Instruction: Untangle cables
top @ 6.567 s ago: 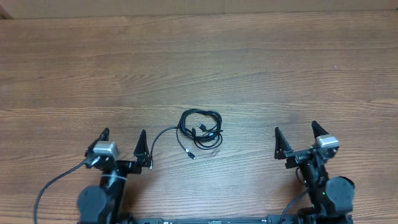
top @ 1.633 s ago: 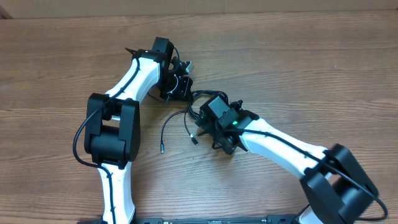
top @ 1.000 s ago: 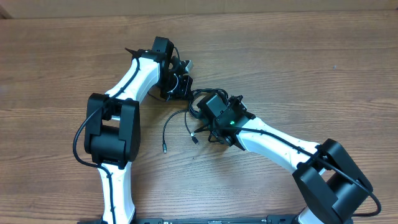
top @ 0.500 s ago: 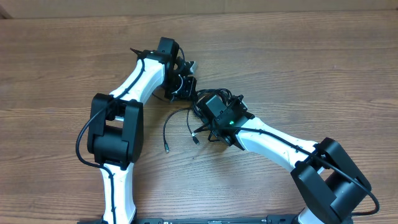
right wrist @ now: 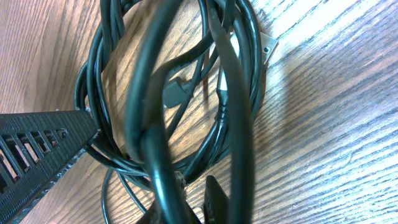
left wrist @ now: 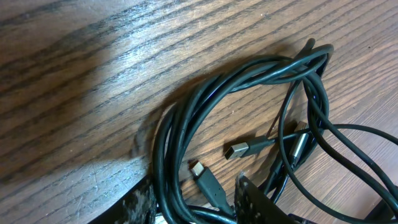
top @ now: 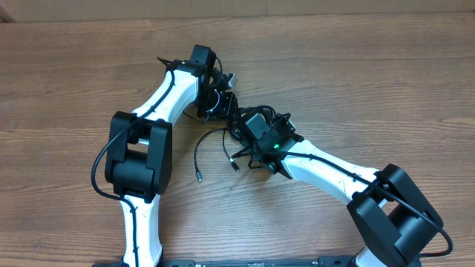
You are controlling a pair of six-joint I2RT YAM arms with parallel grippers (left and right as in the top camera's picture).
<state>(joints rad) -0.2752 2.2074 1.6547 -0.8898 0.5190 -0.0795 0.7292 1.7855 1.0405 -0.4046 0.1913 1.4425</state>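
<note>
The cables (top: 197, 157) lie in a black tangle mid-table, squeezed between my two grippers. One loose strand ends in a plug (top: 198, 178) nearer the front. My left gripper (top: 221, 104) is at the tangle's far-left side. In the left wrist view its jaws (left wrist: 194, 190) stand apart around a bundle of strands (left wrist: 169, 143) and a dark plug (left wrist: 205, 177); a silvery plug (left wrist: 239, 149) lies inside the loop. My right gripper (top: 241, 132) comes in from the right. Its fingers (right wrist: 196, 182) are nearly together on strands of the coil (right wrist: 146, 106).
The wooden table (top: 371, 74) stretches bare to the right and left of the arms. A black slatted part (right wrist: 37, 149) of the other arm crosses the left of the right wrist view, close to the coil.
The left jaws have closed partway from wide and the left gripper has shifted slightly right toward the tangle. The right jaws have closed from wide onto the coil.
</note>
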